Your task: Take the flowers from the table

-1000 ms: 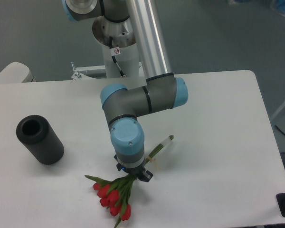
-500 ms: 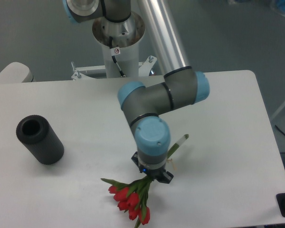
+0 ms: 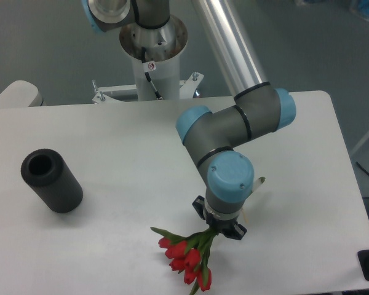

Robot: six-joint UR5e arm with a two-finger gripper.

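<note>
A small bunch of red tulip buds, the flowers [image 3: 187,263], hangs near the front edge of the table [image 3: 111,153], a little right of centre. The red buds cluster at the lower left of the bunch, with a green leaf pointing left from them. The thin green stems run up and to the right, pass under the robot's wrist, and their pale tip shows again on the far side of it. The bunch hangs above the white surface.

The gripper [image 3: 220,228] points straight down over the stems, just above the buds. Its dark fingers are mostly hidden beneath the round blue cap of the wrist, but they are closed on the stems.

The grey and blue arm [image 3: 234,129] bends back toward its silver base [image 3: 154,58] beyond the far edge of the table. 1 black cylinder [image 3: 51,181] stands upright at the left, well apart from the flowers, open end facing up.
</note>
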